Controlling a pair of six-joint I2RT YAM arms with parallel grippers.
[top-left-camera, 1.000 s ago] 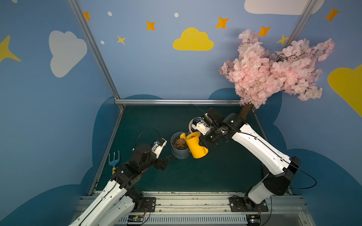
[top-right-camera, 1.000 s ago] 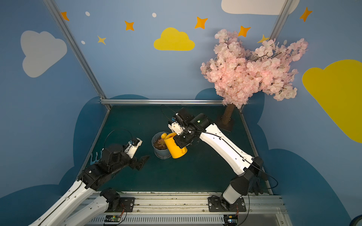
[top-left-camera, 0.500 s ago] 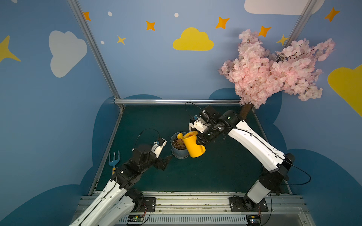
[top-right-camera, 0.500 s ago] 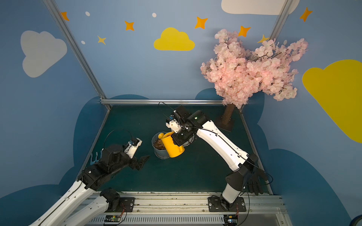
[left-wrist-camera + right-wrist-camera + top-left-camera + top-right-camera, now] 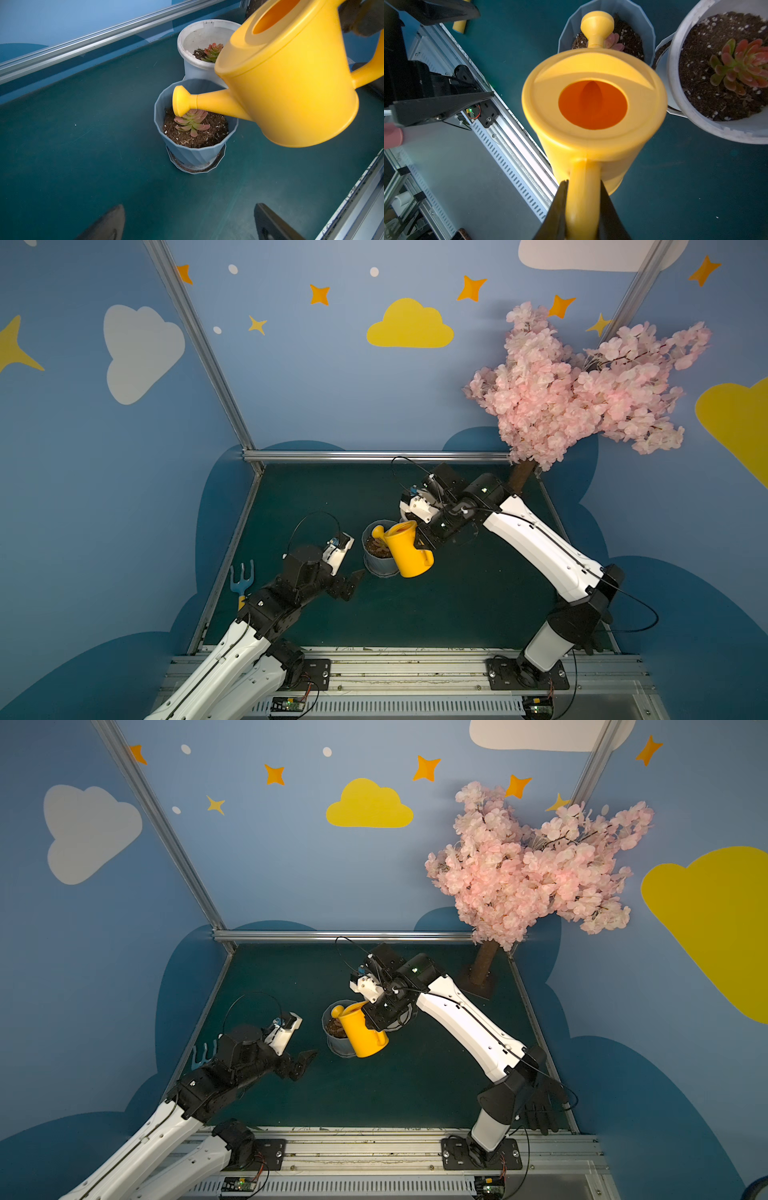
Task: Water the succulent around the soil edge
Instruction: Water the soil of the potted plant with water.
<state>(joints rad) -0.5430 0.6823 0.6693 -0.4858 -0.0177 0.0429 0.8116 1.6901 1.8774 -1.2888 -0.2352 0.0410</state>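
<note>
Green desk [image 5: 83, 166], blue pot [image 5: 195, 153]; right hand [image 5: 583, 182] clamped on watering can [image 5: 291, 83] handle, spout [image 5: 180, 101] above soil [image 5: 216, 128] beside succulent [image 5: 192, 122]. Seemingly pouring step. Next: trace spout along soil rim; left hand [image 5: 188, 209] apart, idle.

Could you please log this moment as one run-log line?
right jaws: shut on watering can handle | spout: over blue pot soil, beside succulent | left jaws: open, empty
</note>
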